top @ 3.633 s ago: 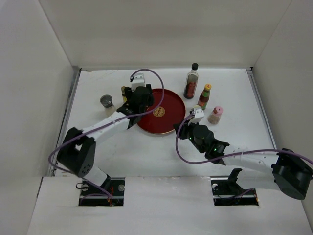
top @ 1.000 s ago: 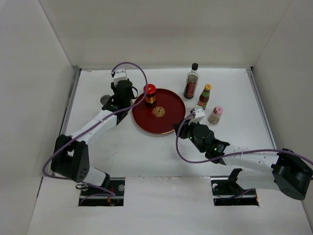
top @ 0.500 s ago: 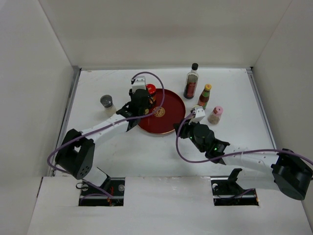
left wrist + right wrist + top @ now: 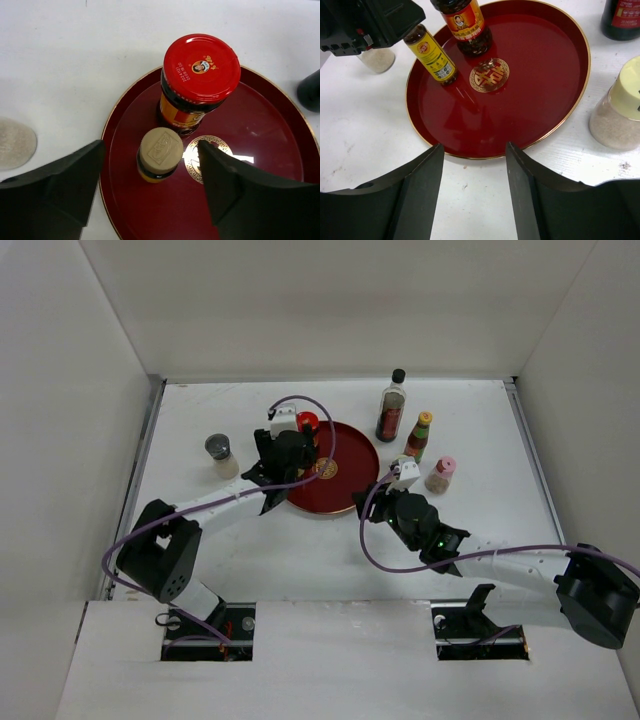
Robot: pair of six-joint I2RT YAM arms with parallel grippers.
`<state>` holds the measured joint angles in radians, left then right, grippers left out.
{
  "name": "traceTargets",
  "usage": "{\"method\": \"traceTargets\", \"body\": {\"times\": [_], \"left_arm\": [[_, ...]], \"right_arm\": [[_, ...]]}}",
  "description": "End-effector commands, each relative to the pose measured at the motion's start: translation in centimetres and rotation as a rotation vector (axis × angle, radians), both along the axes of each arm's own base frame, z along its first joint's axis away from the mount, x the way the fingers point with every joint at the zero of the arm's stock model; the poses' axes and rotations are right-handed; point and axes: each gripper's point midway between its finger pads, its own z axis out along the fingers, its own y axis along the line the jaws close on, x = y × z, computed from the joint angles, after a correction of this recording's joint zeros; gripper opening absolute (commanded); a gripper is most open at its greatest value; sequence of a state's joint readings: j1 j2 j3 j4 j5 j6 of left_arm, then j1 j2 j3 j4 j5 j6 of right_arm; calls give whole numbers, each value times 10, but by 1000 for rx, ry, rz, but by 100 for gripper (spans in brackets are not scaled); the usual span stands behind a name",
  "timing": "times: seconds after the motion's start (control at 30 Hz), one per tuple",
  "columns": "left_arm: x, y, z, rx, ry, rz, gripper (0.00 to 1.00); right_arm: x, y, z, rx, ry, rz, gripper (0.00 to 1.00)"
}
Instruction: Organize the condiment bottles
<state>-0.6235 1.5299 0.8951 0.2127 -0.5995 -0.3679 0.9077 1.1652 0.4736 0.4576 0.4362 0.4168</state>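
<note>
The slim yellow bottle [image 4: 159, 152] stood on the red tray [image 4: 260, 150], just beside the red-lidded jar [image 4: 200, 67]. Our left claw [image 4: 150, 150] hung wide open near it; the right claw [image 4: 472, 150], also wide, held nothing. We judged the bottle light, smooth and easy to tip, so it is best taken by the body.

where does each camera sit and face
top external: high behind the robot, looking down at the table; left arm, right arm show
left wrist: above the tray, looking down on red-lidded jar and yellow bottle; left fingers show
right wrist: beside the tray, looking across it; right fingers show
wrist views share tray, jar, bottle
</note>
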Motion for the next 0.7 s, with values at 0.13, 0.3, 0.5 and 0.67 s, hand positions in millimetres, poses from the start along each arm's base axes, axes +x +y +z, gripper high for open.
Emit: {"method": "traceTargets", "body": {"times": [0.13,0.3,0.5,0.67], "left_arm": [[-14,20,62,-78,-163,62,85],[-31,64,73,-73,-169,147,85],[-39,124,50,-32,-84,289,86],[-23,160,28,-21,-52,399,87]], "right_arm": [[3,2,14,52,-38,-3,65],[3,1,16,60,-42,-4,69],[3,2,15,56,-38,-2,77],[4,4,12,48,-32,-1,91]]}}
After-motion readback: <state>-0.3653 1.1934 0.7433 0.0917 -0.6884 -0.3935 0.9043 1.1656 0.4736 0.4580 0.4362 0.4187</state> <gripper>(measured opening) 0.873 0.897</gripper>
